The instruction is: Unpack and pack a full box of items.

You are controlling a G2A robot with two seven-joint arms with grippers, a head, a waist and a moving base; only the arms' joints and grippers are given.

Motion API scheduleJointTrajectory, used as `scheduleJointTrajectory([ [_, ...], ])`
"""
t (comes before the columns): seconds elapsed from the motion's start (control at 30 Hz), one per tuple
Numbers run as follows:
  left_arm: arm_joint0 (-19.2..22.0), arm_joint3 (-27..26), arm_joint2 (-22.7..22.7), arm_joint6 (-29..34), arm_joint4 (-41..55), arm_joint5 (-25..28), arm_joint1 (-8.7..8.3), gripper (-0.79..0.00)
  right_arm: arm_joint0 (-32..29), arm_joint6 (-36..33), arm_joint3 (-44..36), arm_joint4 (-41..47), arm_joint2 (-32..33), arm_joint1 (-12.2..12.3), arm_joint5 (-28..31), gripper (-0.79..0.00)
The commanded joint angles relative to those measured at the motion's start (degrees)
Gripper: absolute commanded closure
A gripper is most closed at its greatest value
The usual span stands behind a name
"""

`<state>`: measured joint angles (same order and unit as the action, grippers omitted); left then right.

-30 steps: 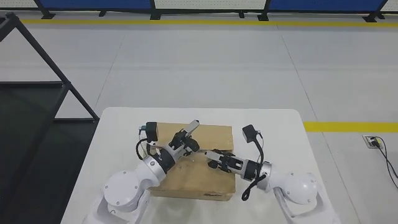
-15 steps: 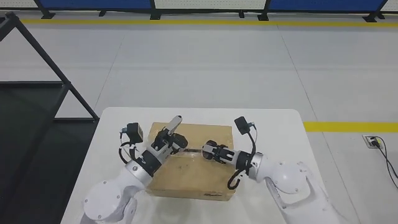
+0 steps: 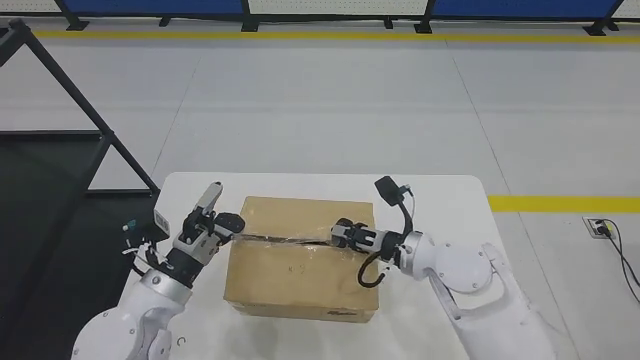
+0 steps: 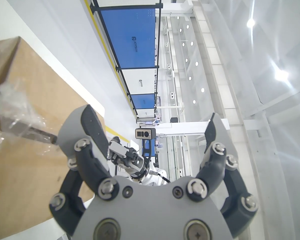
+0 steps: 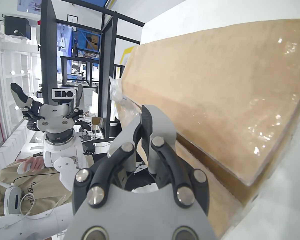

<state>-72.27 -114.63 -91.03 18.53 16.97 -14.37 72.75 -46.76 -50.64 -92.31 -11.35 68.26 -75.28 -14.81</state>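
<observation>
A closed brown cardboard box (image 3: pixel 300 275) lies in the middle of the white table. Clear tape (image 3: pixel 285 241) runs along its top seam, with a crumpled end (image 4: pixel 12 111) lifted at the box's left edge. My right gripper (image 3: pixel 343 235) rests on the seam near the box's right half, shut on the clear tape (image 5: pixel 117 91), its fingers (image 5: pixel 146 123) pressed together. My left gripper (image 3: pixel 212 218) hangs just beyond the box's left edge, open and holding nothing; in the left wrist view its own gripper (image 4: pixel 152 131) is spread wide beside the box (image 4: pixel 27 156).
The table (image 3: pixel 440 200) has bare surface to the right of and behind the box. A black metal rack (image 3: pixel 60 140) stands off the table's left side. Grey floor with yellow lines lies beyond.
My left gripper has left the box top and swung out past the box's left edge. The right gripper kept to about the same spot on the seam, staying shut.
</observation>
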Motion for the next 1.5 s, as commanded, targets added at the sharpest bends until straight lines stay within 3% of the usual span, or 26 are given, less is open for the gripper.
scheduleJointTrajectory([
  [0.0,-0.3,0.4,0.0,0.4,-0.1,0.2,-0.08,-0.785,0.1,-0.8,-0.5,-0.6,-0.2,0.1,-1.4,0.000],
  [0.5,-1.2,2.0,1.3,2.4,-1.1,0.1,-0.53,-0.785,-0.9,-2.4,-3.3,-2.8,-0.2,1.0,-6.6,0.000],
  [1.2,-0.6,6.3,3.0,0.8,-1.9,0.1,-0.82,-0.785,-1.4,-1.6,-4.2,-3.1,-1.6,1.7,-5.9,0.000],
  [1.37,0.5,7.5,4.0,0.2,-1.7,0.2,-0.76,-0.785,-1.4,-1.5,-4.5,-3.4,-2.1,1.8,-5.7,-0.252],
  [1.4,0.6,7.7,4.1,0.2,-1.7,0.2,-0.76,-0.785,-1.4,-1.5,-4.5,-3.5,-2.1,1.8,-5.7,-0.354],
  [1.43,0.8,7.9,4.3,0.1,-1.7,0.2,-0.76,-0.785,-1.4,-1.5,-4.5,-3.5,-2.1,1.9,-5.7,-0.517],
  [1.47,0.9,8.0,4.5,0.1,-1.7,0.2,-0.76,-0.785,-1.4,-1.2,-4.6,-3.6,-2.1,1.9,-5.7,-0.597],
])
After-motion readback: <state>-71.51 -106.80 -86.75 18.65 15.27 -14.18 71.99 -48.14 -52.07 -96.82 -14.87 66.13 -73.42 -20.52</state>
